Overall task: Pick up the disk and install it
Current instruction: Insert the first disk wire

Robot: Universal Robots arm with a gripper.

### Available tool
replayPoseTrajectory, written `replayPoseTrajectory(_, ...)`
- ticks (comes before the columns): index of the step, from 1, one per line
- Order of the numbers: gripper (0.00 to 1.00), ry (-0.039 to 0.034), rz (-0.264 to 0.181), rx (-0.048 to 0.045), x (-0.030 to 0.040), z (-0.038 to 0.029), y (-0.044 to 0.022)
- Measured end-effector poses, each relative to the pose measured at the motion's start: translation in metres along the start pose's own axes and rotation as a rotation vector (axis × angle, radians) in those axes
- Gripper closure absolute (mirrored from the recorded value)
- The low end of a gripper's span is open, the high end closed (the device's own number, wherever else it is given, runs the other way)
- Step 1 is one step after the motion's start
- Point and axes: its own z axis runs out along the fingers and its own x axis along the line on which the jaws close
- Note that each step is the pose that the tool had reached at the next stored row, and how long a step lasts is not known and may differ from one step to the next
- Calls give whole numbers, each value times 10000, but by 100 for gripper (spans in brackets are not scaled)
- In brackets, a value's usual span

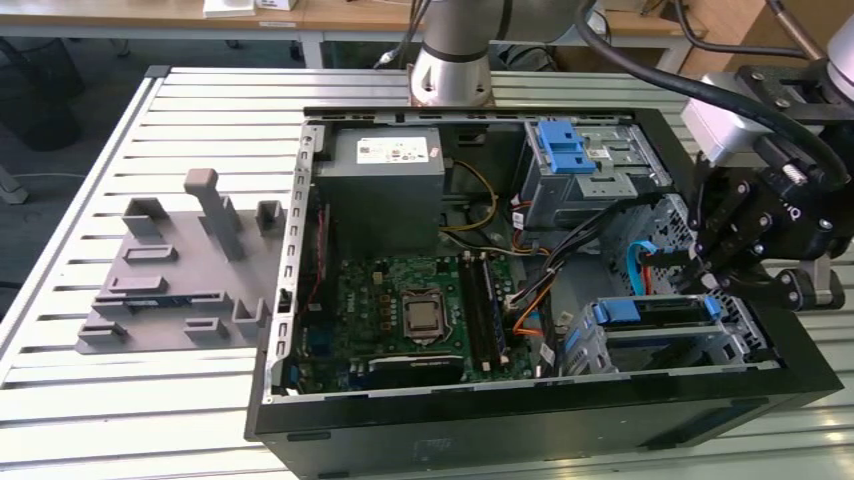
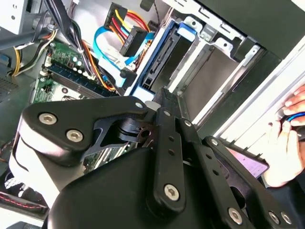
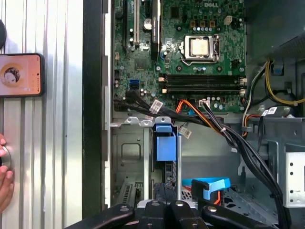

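Observation:
The disk (image 1: 651, 312), framed by its bright blue carrier, stands on edge in a slot of the metal drive cage (image 1: 727, 345) at the case's front corner, on the exterior view's right. Its blue tab (image 3: 166, 143) and dark edge (image 2: 162, 57) show in both wrist views. My gripper (image 1: 705, 290) hangs just above the disk's top edge with its black fingers drawn together, shut, and nothing between them. I see the gripper (image 3: 167, 202) close over the blue tab, and the gripper (image 2: 159, 95) pointing at the slot. Whether the fingertips touch the carrier is hidden.
The open computer case (image 1: 400, 425) lies on a slatted metal table (image 1: 200, 100). Inside are the motherboard (image 1: 414, 310), a grey power supply (image 1: 380, 165), a second blue carrier (image 1: 567, 150) and loose cables (image 1: 641, 260). A grey fixture (image 1: 174, 280) sits beside the case. A person's hand (image 2: 290, 124) and a phone (image 3: 21, 75) lie on the table by the case's drive-cage side.

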Motion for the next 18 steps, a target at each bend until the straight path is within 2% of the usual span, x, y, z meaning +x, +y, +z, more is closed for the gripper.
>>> replayPoseTrajectory(4, 89, -8, -4, 93, -5, 1, -12)
replayPoseTrajectory(11, 89, -3, -5, 101, -80, 3, -109)
replayPoseTrajectory(14, 89, -1, -5, 102, -136, 5, -142)
replayPoseTrajectory(18, 89, 12, -3, 113, -243, 9, -148)
